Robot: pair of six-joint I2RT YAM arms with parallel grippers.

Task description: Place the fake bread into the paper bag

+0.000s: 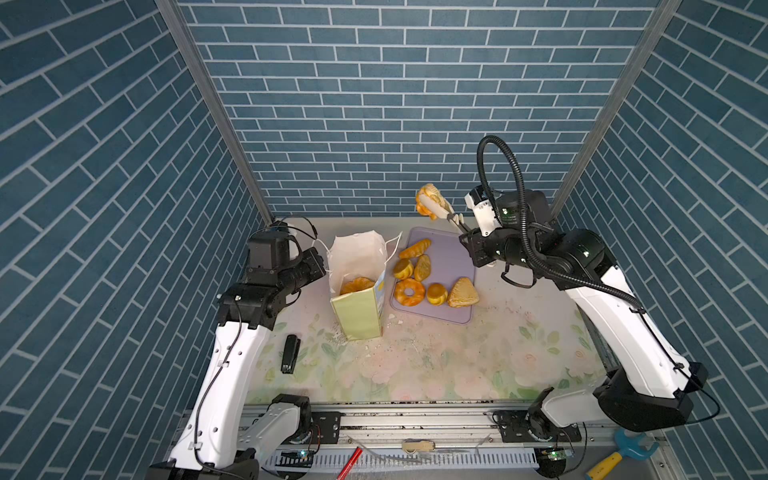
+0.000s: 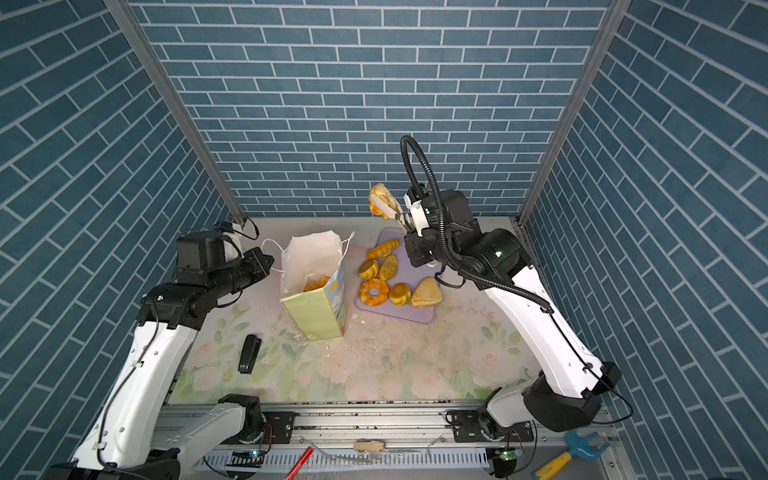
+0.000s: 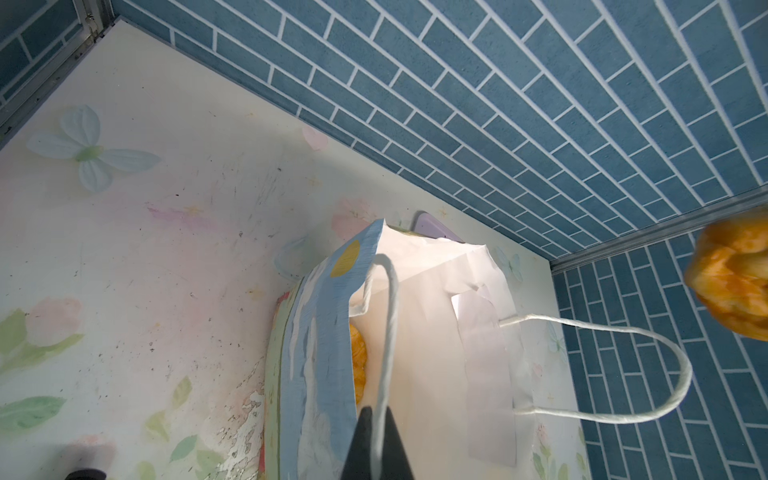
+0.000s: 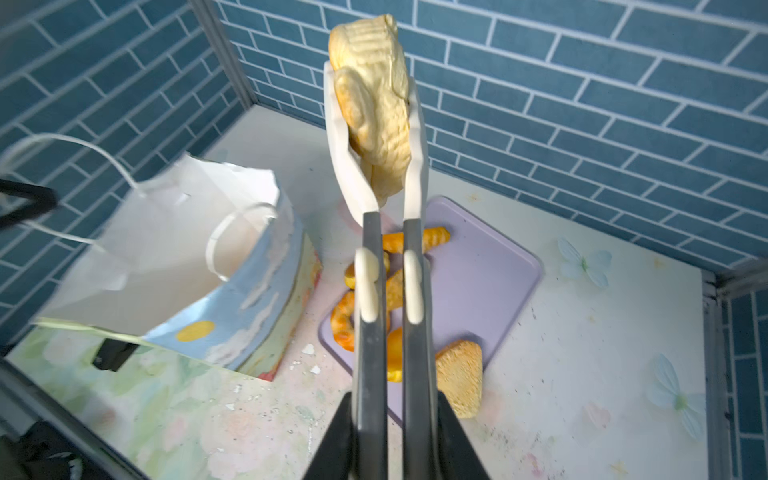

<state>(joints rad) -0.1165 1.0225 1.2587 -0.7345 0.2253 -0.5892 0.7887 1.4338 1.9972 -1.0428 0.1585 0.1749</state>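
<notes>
The paper bag (image 1: 357, 307) (image 2: 313, 309) stands upright and open left of the lilac tray (image 1: 453, 257). One fake bread (image 1: 356, 285) (image 3: 358, 357) lies inside it. My left gripper (image 3: 376, 415) (image 1: 318, 259) is shut on the bag's white cord handle (image 3: 388, 316). My right gripper (image 4: 392, 415) (image 1: 465, 237) is shut on grey tongs (image 4: 370, 374), whose white tips pinch a pale croissant-like bread (image 4: 374, 95) (image 1: 430, 199) high above the tray's far end, right of the bag. On the tray lie a twisted loaf (image 1: 414, 248), a doughnut (image 1: 409, 292), buns and a triangular piece (image 1: 462, 293).
A black stapler (image 1: 290, 353) lies on the floral table left of the bag. White crumbs are scattered in front of the bag. A blue and yellow toy tool (image 1: 623, 455) and a red pen (image 1: 351, 463) rest by the front rail. Brick-patterned walls close in three sides.
</notes>
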